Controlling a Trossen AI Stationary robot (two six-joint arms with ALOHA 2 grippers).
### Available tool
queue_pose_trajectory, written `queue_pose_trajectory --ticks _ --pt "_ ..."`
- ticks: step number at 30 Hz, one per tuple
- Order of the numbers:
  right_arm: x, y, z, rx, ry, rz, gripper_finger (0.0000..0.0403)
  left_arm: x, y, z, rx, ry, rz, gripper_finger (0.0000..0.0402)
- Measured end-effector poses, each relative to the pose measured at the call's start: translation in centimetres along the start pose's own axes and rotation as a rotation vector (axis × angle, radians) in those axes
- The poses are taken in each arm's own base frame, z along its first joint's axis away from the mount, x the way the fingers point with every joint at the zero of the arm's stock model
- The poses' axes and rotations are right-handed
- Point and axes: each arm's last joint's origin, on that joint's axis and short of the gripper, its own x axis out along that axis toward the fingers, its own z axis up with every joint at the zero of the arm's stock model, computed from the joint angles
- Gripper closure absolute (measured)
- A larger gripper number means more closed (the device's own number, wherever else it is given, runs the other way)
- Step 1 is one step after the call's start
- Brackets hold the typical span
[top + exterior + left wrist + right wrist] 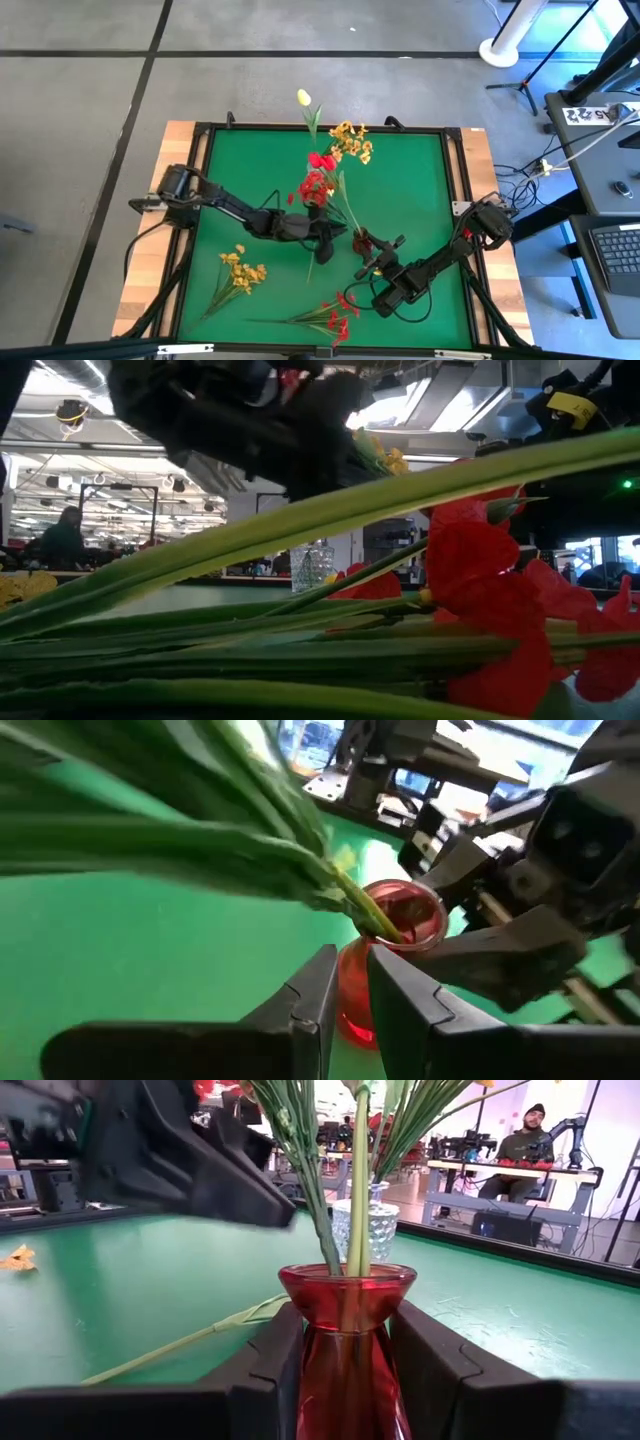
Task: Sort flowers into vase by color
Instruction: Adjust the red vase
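- I'm clamping the right gripper [345, 1350] on the red vase [347, 1342]; left gripper [345, 982] looks parted, empty.
- Several stems are sitting in; yellow spray [240, 270] and red spray [335, 313] are still lying out.

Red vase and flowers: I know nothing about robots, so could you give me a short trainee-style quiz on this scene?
1. True or false: the right tool grips the red vase.
2. In the right wrist view, what stands behind the red vase? A) a clear vase B) a cardboard box C) a blue mug
3. How many sprays lie loose on the mat?

Key:
1. True: its fingers press on both sides of the vase.
2. A.
3. Two: a yellow spray and a red spray.
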Motion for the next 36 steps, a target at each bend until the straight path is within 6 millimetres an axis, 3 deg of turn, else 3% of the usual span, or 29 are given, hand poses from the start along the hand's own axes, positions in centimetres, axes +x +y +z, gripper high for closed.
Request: queue_pose_trajectory --ticks 8,16,31,36 --pt "-0.2 0.1 0.0 0.003 0.007 0.011 0.0282 2.9 -1.1 -0.9 0.066 0.091 -0.021 0.0346" --pt "-0.5 0.2 0.1 0.011 0.022 0.026 0.0282 3.1 -2.1 -0.5 0.167 0.088 -0.092 0.0341" --pt "-0.9 0.4 0.1 0.017 0.033 0.045 0.0284 3.2 -2.3 -0.3 0.261 0.092 -0.093 0.0224" --pt "-0.9 0.4 0.1 0.015 0.044 0.05 0.0284 3.2 -2.3 -0.3 0.282 0.086 -0.087 0.0211"
